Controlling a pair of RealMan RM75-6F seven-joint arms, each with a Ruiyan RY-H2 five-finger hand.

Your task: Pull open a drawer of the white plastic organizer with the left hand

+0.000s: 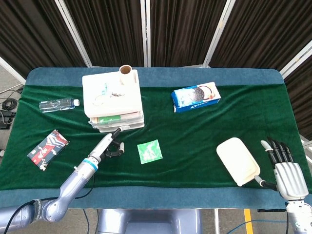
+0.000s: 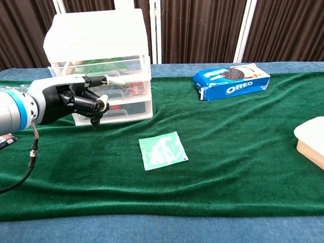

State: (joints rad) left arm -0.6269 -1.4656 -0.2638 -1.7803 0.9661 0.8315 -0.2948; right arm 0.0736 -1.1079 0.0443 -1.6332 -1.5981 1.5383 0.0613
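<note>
The white plastic organizer (image 1: 113, 95) (image 2: 96, 35) with three drawers stands at the back left of the green cloth. Its top drawer (image 2: 119, 66) (image 1: 111, 118) juts out a little, showing green contents. My left hand (image 1: 111, 144) (image 2: 76, 98) is right in front of it, most fingers curled in. One finger (image 2: 109, 79) stretches out and hooks under the top drawer's front edge. My right hand (image 1: 286, 171) lies at the near right table edge with straight, spread fingers, holding nothing; the chest view does not show it.
A green packet (image 1: 149, 150) (image 2: 162, 150) lies just right of my left hand. An Oreo box (image 1: 196, 96) (image 2: 230, 80), a cream container (image 1: 238, 161) (image 2: 311, 139), a water bottle (image 1: 58, 104), and a red-black packet (image 1: 48, 148) also sit on the table, and a cardboard tube stands on the organizer.
</note>
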